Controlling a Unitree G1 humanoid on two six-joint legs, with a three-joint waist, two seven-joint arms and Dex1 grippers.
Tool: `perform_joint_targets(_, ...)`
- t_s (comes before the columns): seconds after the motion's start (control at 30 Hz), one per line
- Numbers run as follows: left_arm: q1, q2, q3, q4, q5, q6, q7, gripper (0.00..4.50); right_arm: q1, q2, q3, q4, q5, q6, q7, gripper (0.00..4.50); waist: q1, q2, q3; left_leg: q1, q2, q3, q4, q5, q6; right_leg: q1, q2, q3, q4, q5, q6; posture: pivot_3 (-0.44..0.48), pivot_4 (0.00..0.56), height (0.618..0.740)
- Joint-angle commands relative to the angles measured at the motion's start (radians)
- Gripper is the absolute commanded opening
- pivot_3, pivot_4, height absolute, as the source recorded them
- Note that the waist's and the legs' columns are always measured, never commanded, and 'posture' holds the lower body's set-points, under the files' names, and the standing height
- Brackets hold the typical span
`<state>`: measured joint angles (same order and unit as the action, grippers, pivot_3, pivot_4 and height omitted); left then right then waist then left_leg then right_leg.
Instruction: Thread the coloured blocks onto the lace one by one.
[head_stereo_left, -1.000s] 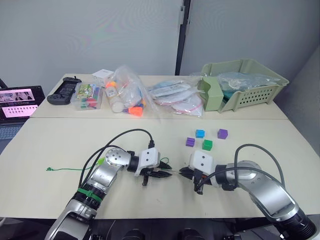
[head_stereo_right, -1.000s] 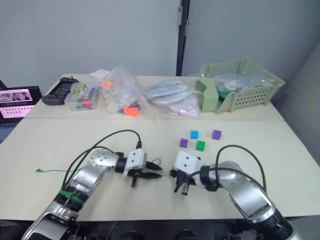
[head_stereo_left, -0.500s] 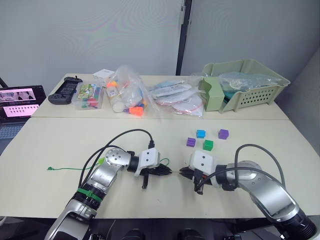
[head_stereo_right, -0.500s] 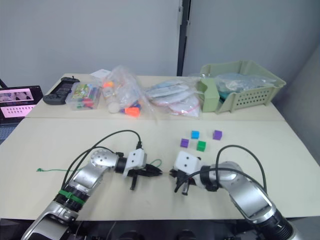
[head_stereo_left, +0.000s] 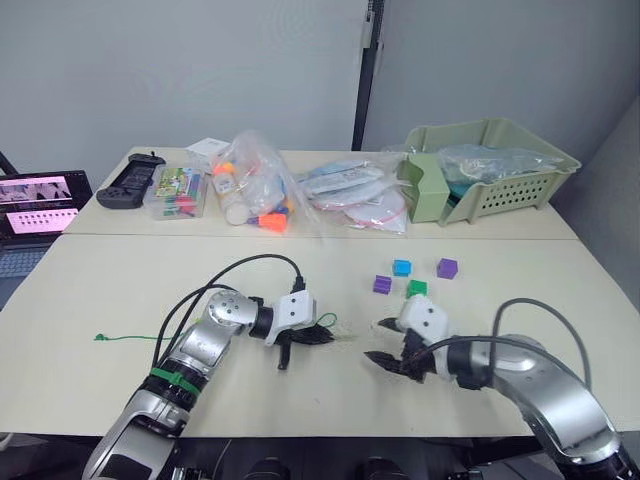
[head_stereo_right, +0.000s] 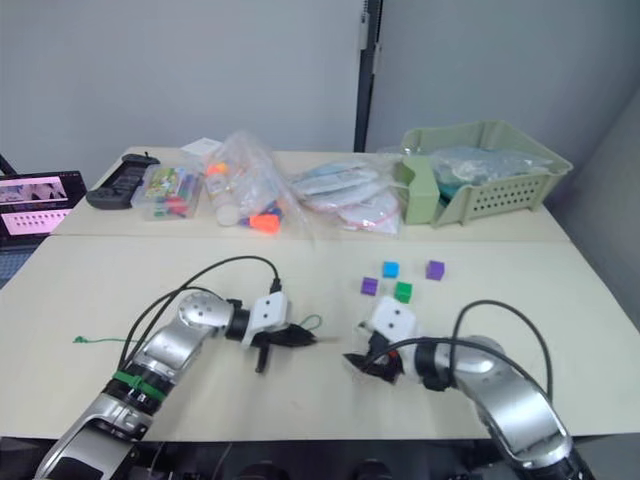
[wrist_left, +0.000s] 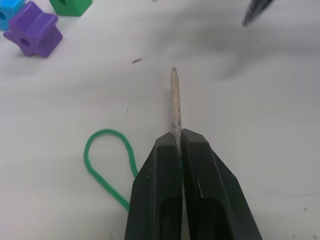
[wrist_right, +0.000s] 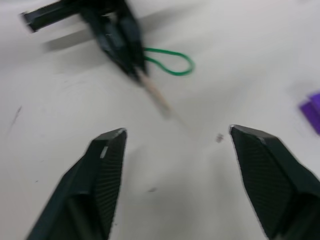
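Right gripper newly apart; four coloured blocks.

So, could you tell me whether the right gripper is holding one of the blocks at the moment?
No, the right gripper is open with nothing between its fingers, just bare table showing in the gap.

Two pale tables end to end, grey wall behind
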<state>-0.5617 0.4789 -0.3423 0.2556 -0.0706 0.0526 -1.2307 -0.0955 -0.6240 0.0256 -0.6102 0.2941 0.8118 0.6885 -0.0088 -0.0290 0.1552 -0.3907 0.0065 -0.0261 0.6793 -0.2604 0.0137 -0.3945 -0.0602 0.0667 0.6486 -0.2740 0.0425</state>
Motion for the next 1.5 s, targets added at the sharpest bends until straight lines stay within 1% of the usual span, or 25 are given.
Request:
perform_joint_targets(0.03, -0.007, 0.013, 0.007, -0.058, -0.006, 0.014, -0.007, 0.0, 0.06, 0.064, -0.201, -0.018, -0.022, 0.011, -0.161, 4.48, 0.003, 0.0, 0.0, 0.0, 0.0, 0.0, 0.0, 0.0, 0.0, 0.0, 0.0, 0.0, 0.0, 0.0, 0.0, 0.0, 0.15, 0.74)
perform_joint_targets(0.1, -0.001, 0.02, 0.01, -0.071, -0.009, 0.022, -0.008, 0.0, 0.083, 0.123, -0.263, -0.014, -0.066, 0.009, -0.277, 4.48, 0.002, 0.0, 0.0, 0.0, 0.0, 0.001, 0.0, 0.0, 0.0, 0.0, -0.001, 0.0, 0.0, 0.0, 0.001, 0.0, 0.15, 0.74)
perform_joint_targets(0.13, 0.001, 0.023, 0.011, -0.075, -0.01, 0.024, -0.008, 0.0, 0.087, 0.139, -0.272, -0.015, -0.079, 0.008, -0.309, 4.48, 0.001, 0.0, 0.0, 0.0, 0.0, 0.001, 0.0, 0.0, 0.0, 0.0, -0.001, 0.001, 0.0, 0.0, 0.001, 0.0, 0.15, 0.74)
perform_joint_targets(0.23, 0.007, 0.031, 0.012, -0.087, -0.015, 0.031, -0.009, 0.0, 0.075, 0.241, -0.242, -0.004, -0.163, -0.003, -0.472, 4.48, -0.008, 0.0, 0.0, 0.001, 0.0, 0.001, -0.001, 0.0, 0.0, 0.0, 0.0, 0.001, 0.0, 0.0, 0.001, 0.0, 0.15, 0.74)
perform_joint_targets(0.3, 0.009, 0.032, 0.011, -0.092, -0.017, 0.034, -0.008, 0.0, 0.036, 0.325, -0.241, 0.04, -0.204, -0.015, -0.581, 4.48, -0.012, 0.001, 0.0, 0.001, 0.001, 0.002, -0.001, 0.0, 0.0, -0.002, 0.001, 0.001, 0.001, 0.0, 0.001, 0.0, 0.15, 0.74)
perform_joint_targets(0.37, 0.011, 0.032, 0.011, -0.096, -0.017, 0.037, -0.006, 0.0, -0.02, 0.388, -0.238, 0.111, -0.221, -0.055, -0.641, 4.48, -0.014, 0.001, 0.0, 0.0, 0.0, 0.002, -0.001, 0.0, -0.001, -0.004, 0.001, 0.002, 0.002, 0.0, 0.001, 0.0, 0.15, 0.74)
perform_joint_targets(0.47, 0.014, 0.036, 0.012, -0.101, -0.015, 0.039, -0.003, 0.0, -0.104, 0.429, -0.264, 0.212, -0.224, -0.104, -0.686, 4.48, -0.012, 0.001, 0.0, -0.001, 0.0, 0.002, -0.001, 0.002, -0.004, -0.006, 0.0, 0.003, 0.003, 0.001, 0.001, 0.0, 0.15, 0.74)
perform_joint_targets(0.57, 0.018, 0.042, 0.015, -0.106, -0.015, 0.037, 0.0, 0.0, -0.19, 0.414, -0.284, 0.334, -0.216, -0.141, -0.69, 4.48, -0.011, 0.001, 0.0, -0.002, -0.003, 0.002, -0.001, 0.003, -0.004, -0.009, -0.002, 0.004, 0.009, 0.001, 0.0, 0.0, 0.15, 0.74)
perform_joint_targets(0.77, 0.031, 0.045, 0.018, -0.117, -0.015, 0.039, 0.015, 0.0, -0.302, 0.369, -0.273, 0.542, -0.206, -0.236, -0.647, 4.48, -0.011, 0.001, 0.0, -0.003, -0.005, 0.001, -0.002, 0.003, -0.004, -0.01, -0.002, 0.003, 0.011, 0.001, 0.0, 0.0, 0.15, 0.74)
perform_joint_targets(1.07, 0.054, 0.052, 0.024, -0.134, -0.015, 0.039, 0.031, 0.0, -0.44, 0.324, -0.263, 0.784, -0.202, -0.345, -0.6, 4.48, -0.026, 0.002, 0.0, -0.003, -0.004, 0.001, -0.002, 0.003, -0.004, -0.01, -0.002, 0.003, 0.012, 0.001, 0.0, 0.0, 0.15, 0.74)
perform_joint_targets(1.3, 0.058, 0.055, 0.027, -0.137, -0.016, 0.039, 0.042, 0.0, -0.547, 0.332, -0.258, 1.009, -0.194, -0.438, -0.592, 4.48, -0.034, 0.002, 0.0, -0.003, -0.004, 0.001, -0.002, 0.003, -0.004, -0.01, -0.002, 0.003, 0.012, 0.001, 0.0, 0.0, 0.15, 0.74)
perform_joint_targets(1.43, 0.062, 0.054, 0.027, -0.138, -0.017, 0.04, 0.048, 0.0, -0.598, 0.332, -0.261, 1.154, -0.203, -0.476, -0.618, 4.48, -0.036, 0.002, 0.0, -0.003, -0.003, 0.001, -0.003, 0.003, -0.004, -0.011, -0.002, 0.004, 0.013, 0.001, 0.0, 0.0, 0.15, 0.74)
perform_joint_targets(1.5, 0.063, 0.054, 0.027, -0.138, -0.016, 0.039, 0.051, 0.0, -0.605, 0.329, -0.262, 1.183, -0.204, -0.492, -0.627, 3.96, -0.035, 0.002, 0.001, -0.003, -0.003, 0.001, -0.003, 0.003, -0.004, -0.011, -0.002, 0.004, 0.013, 0.001, 0.0, 0.0, 0.15, 0.74)
